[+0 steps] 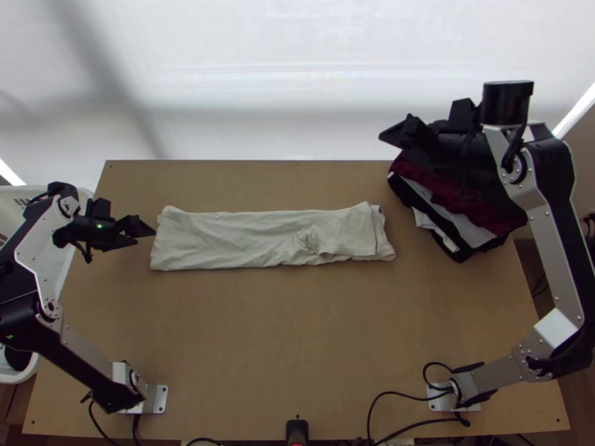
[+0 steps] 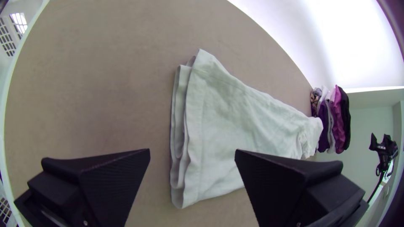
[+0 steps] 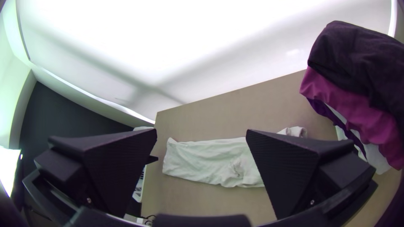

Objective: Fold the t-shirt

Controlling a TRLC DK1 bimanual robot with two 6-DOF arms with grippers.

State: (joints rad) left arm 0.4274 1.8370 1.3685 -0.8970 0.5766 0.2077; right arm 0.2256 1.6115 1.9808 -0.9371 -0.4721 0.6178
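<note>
In the top view, the t-shirt [image 1: 230,238] lies on the table [image 1: 282,327], folded in a long strip. At its nine o'clock is the left gripper [image 1: 147,236], fingers wide apart. Toward two o'clock, the right gripper [image 1: 393,128], also wide, is near the clothes pile [image 1: 483,212].

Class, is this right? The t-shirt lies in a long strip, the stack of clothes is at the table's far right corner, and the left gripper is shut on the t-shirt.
No: the left gripper is open, holding nothing, as the left wrist view shows. The t-shirt does lie in a long strip, the stack at the far right corner.
</note>
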